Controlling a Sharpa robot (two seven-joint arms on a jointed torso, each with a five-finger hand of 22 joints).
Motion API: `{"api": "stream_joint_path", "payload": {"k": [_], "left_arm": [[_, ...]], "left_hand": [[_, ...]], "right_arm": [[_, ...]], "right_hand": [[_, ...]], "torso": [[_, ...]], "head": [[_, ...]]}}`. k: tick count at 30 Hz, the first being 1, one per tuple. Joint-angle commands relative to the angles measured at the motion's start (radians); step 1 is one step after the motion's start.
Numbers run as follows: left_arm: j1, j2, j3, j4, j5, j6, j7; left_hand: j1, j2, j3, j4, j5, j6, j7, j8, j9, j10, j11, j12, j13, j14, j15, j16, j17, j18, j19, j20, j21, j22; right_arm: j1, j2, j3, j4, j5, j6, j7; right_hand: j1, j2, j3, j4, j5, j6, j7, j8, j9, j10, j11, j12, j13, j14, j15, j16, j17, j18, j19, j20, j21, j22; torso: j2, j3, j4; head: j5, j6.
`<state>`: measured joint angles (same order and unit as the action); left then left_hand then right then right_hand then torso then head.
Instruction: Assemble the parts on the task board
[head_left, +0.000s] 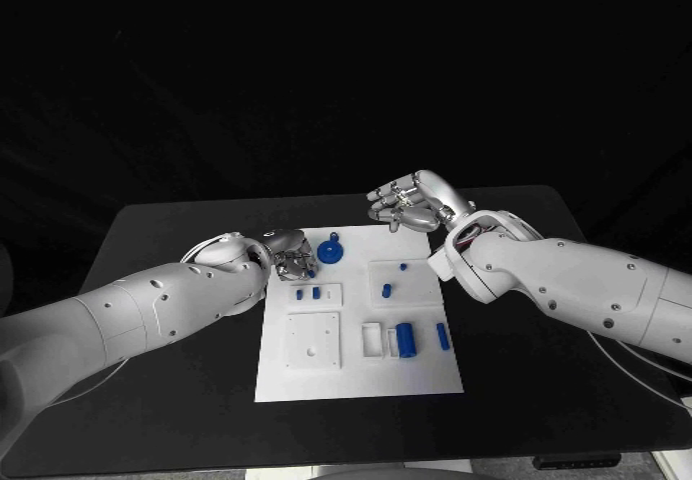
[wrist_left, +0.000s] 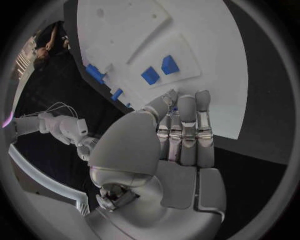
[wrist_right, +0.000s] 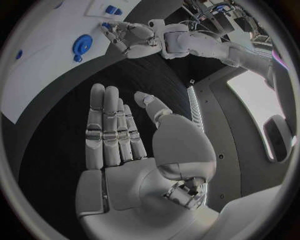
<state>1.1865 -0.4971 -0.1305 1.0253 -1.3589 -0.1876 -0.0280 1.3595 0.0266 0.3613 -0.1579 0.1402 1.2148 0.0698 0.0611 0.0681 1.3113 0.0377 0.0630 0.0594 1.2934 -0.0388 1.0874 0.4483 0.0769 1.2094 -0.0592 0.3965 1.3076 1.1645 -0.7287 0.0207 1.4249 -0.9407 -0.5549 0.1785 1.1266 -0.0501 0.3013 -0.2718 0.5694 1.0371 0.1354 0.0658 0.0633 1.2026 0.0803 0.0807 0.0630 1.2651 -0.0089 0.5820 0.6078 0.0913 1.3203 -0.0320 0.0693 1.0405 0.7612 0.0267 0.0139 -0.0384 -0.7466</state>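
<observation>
The white task board (head_left: 361, 372) lies mid-table. My left hand (head_left: 293, 252) is down at its far left corner, fingers curled, holding a small blue part. Beside it sits a round blue part (head_left: 333, 250), also seen from the right wrist (wrist_right: 82, 45). Two small blue parts (head_left: 307, 293) stand in an oblong plate just in front of that hand (wrist_left: 159, 70). My right hand (head_left: 411, 205) is past the board's far edge, over the black table, palm flat and empty (wrist_right: 119, 135). My left hand (wrist_right: 128, 37) points down at the board (wrist_right: 44, 65).
More blue parts stand on the board's right half: a short one (head_left: 387, 291), a thick block (head_left: 408, 340) and a slim bar (head_left: 443, 336). A blank white square plate (head_left: 313, 340) sits near left. Black table (head_left: 173, 230) surrounds the board.
</observation>
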Motion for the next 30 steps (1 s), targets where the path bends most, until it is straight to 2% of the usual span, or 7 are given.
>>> {"api": "stream_joint_path", "payload": {"k": [1, 13, 17, 20, 23, 30], "left_arm": [[-0.005, 0.008, -0.007, 0.000, -0.062, -0.011, 0.005], [-0.005, 0.009, -0.016, -0.001, -0.087, -0.001, 0.014], [-0.006, 0.005, -0.016, -0.003, -0.080, -0.009, 0.031], [-0.006, 0.001, -0.016, -0.003, -0.075, -0.016, 0.043], [-0.006, -0.001, -0.016, -0.003, -0.066, -0.022, 0.053], [-0.007, -0.007, -0.016, -0.002, -0.059, -0.038, 0.059]], "left_hand": [[-0.003, 0.001, 0.004, -0.003, 0.006, 0.014, 0.018, 0.003, 0.000, 0.001, 0.000, -0.004, 0.000, -0.001, -0.002, -0.003, -0.002, 0.019, -0.004, 0.000, 0.005, 0.021], [0.000, -0.007, -0.019, -0.002, 0.000, 0.006, 0.021, 0.003, 0.000, -0.009, 0.003, -0.004, 0.000, -0.010, 0.001, -0.009, -0.004, 0.019, -0.012, 0.003, 0.003, 0.020], [-0.001, -0.010, -0.031, -0.004, 0.000, -0.035, 0.023, 0.002, -0.003, -0.009, 0.002, -0.004, 0.001, -0.010, 0.001, -0.007, -0.004, 0.017, -0.011, 0.004, 0.000, 0.019], [-0.001, -0.013, -0.038, -0.006, 0.000, -0.036, 0.024, 0.001, -0.003, -0.007, 0.001, -0.004, 0.001, -0.011, 0.001, -0.007, -0.004, 0.016, -0.011, 0.004, -0.002, 0.019], [-0.007, -0.019, -0.044, -0.006, -0.001, -0.063, 0.019, 0.000, -0.005, -0.007, -0.001, -0.004, 0.001, -0.012, 0.000, -0.008, -0.005, 0.014, -0.010, 0.003, -0.005, 0.018], [-0.014, -0.029, -0.050, -0.008, -0.007, -0.090, 0.016, 0.001, -0.005, 0.001, -0.005, -0.004, 0.001, -0.011, -0.003, -0.009, -0.007, 0.010, -0.004, 0.001, -0.014, 0.016]], "right_arm": [[0.000, 0.000, 0.000, 0.002, -0.001, 0.009, 0.010], [0.000, 0.000, 0.000, 0.000, -0.001, 0.009, 0.010], [-0.001, 0.002, 0.000, -0.001, -0.001, 0.009, 0.011], [-0.001, 0.002, 0.000, -0.002, -0.001, 0.009, 0.011], [-0.001, 0.003, 0.000, -0.003, -0.001, 0.009, 0.012], [-0.001, 0.004, 0.000, -0.005, -0.001, 0.009, 0.012]], "right_hand": [[-0.003, -0.009, 0.006, 0.002, 0.004, 0.005, 0.003, -0.004, -0.001, 0.004, 0.001, -0.005, -0.001, -0.004, 0.005, 0.002, -0.001, 0.017, -0.004, 0.006, 0.004, 0.001], [-0.003, -0.009, 0.006, 0.002, 0.004, 0.005, 0.003, -0.004, -0.001, 0.004, 0.001, -0.005, -0.001, -0.004, 0.005, 0.002, -0.001, 0.017, -0.004, 0.006, 0.004, 0.001], [-0.003, -0.009, 0.006, 0.002, 0.004, 0.005, 0.003, -0.004, -0.001, 0.004, 0.001, -0.005, -0.001, -0.004, 0.005, 0.002, -0.001, 0.017, -0.004, 0.006, 0.004, 0.001], [-0.003, -0.009, 0.006, 0.002, 0.004, 0.005, 0.003, -0.004, -0.001, 0.004, 0.001, -0.005, -0.001, -0.004, 0.005, 0.002, -0.001, 0.017, -0.004, 0.006, 0.004, 0.001], [-0.003, -0.009, 0.006, 0.002, 0.004, 0.005, 0.003, -0.004, -0.001, 0.004, 0.001, -0.005, -0.001, -0.004, 0.005, 0.002, -0.001, 0.017, -0.004, 0.006, 0.004, 0.001], [-0.003, -0.010, 0.007, 0.002, 0.003, 0.005, 0.003, -0.004, -0.001, 0.002, 0.002, -0.006, -0.001, -0.004, 0.005, 0.002, -0.001, 0.017, -0.005, 0.006, 0.004, 0.005]], "torso": [[0.000, 0.0000, -0.0004], [0.000, -0.0009, 0.0007], [0.000, -0.0012, 0.0012], [0.000, -0.0018, 0.0003], [0.000, -0.0029, -0.0002], [0.000, -0.0016, 0.0005]], "head": [[0.000, 0.000], [-0.002, -0.003], [-0.002, -0.002], [-0.003, -0.003], [-0.002, -0.003], [0.000, -0.004]]}}
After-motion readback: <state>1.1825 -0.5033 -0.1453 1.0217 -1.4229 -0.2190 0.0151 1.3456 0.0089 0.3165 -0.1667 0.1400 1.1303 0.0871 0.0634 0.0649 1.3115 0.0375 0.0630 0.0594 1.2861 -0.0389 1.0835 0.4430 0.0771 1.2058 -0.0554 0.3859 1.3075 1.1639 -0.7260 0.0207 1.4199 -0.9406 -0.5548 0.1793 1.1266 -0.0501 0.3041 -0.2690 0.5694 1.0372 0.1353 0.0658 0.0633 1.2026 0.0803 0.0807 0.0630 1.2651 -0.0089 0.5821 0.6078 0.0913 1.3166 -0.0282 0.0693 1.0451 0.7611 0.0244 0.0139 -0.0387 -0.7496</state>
